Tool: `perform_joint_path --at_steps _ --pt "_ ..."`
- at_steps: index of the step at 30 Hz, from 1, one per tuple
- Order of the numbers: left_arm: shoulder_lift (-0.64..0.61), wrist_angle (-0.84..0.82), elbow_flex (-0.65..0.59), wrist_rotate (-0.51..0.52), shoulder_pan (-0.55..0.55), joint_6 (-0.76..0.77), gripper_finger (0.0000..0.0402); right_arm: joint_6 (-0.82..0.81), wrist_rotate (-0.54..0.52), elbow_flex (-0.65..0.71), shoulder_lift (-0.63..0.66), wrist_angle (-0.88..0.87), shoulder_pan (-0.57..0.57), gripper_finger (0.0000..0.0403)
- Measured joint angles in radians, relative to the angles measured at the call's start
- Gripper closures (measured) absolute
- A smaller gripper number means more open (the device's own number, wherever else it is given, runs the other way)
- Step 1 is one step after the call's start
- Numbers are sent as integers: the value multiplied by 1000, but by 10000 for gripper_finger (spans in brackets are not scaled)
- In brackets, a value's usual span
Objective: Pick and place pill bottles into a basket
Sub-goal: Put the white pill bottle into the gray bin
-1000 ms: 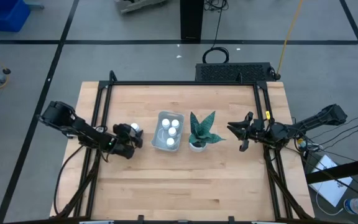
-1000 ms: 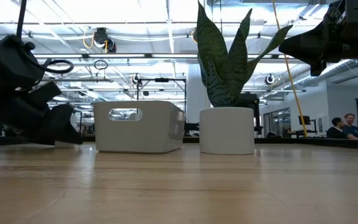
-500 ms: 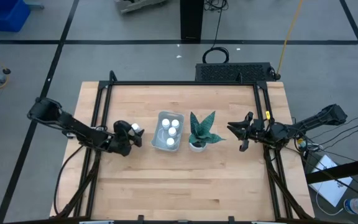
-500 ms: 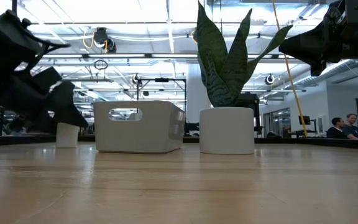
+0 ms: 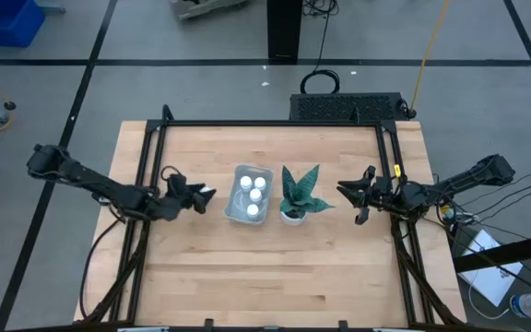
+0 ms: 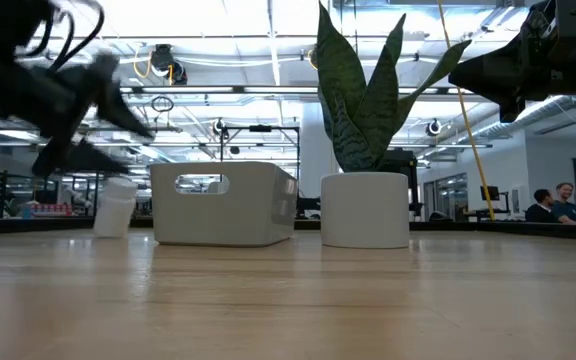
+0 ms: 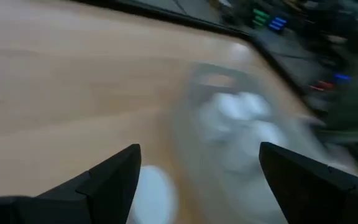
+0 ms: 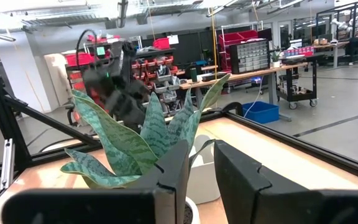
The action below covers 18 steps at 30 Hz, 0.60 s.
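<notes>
Take the wooden table [image 5: 275, 267] as your reference, reading clock directions on the high view. The basket [image 5: 249, 195] sits near the table's centre, with the potted plant [image 5: 298, 195] just beside it at 3 o'clock. Inside the basket you can count four pill bottles [image 5: 253, 194], white caps up, clustered close together.

The left arm reaches in from 9 o'clock. Its left gripper [image 5: 194, 195] is raised above the table, just beside the basket's 9 o'clock wall. In the left wrist view the two fingers [image 7: 114, 180] stand wide apart with nothing clamped between them. The fifth pill bottle [image 6: 115, 207] stands on the table at 9 o'clock of the basket, directly below the gripper; in the low view it appears slightly tilted, though motion blur makes this uncertain. Its white cap [image 5: 207, 192] shows at the fingertips in the high view.

The right arm waits at 3 o'clock of the plant, well apart from it. The right gripper [image 5: 356, 194] is held above the table with its fingers [image 8: 173, 168] nearly together, a narrow gap between them, holding nothing.
</notes>
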<state>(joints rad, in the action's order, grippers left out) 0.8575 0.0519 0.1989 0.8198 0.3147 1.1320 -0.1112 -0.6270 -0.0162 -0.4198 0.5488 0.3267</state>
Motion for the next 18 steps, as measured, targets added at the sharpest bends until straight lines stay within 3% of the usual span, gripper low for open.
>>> perform_joint_path --at_steps 3,5,7,10,12,15,18 --pt "-56 -61 84 -144 -23 -21 69 0 0 0 0 0 0 332" --pt "-74 -188 181 -210 -35 -24 69 0 0 0 0 0 0 332" --pt "-81 -408 301 -223 -38 -31 69 0 0 0 0 0 0 332" --pt "-57 -858 484 -164 -59 21 69 0 0 0 0 0 0 332" --pt "-32 -1053 586 -140 -74 -13 69 0 0 0 0 0 0 332" --pt "-1 -1171 701 -171 -82 -143 69 0 0 0 0 0 0 332" --pt "27 -1159 762 -274 -98 -302 69 0 0 0 0 0 0 332"
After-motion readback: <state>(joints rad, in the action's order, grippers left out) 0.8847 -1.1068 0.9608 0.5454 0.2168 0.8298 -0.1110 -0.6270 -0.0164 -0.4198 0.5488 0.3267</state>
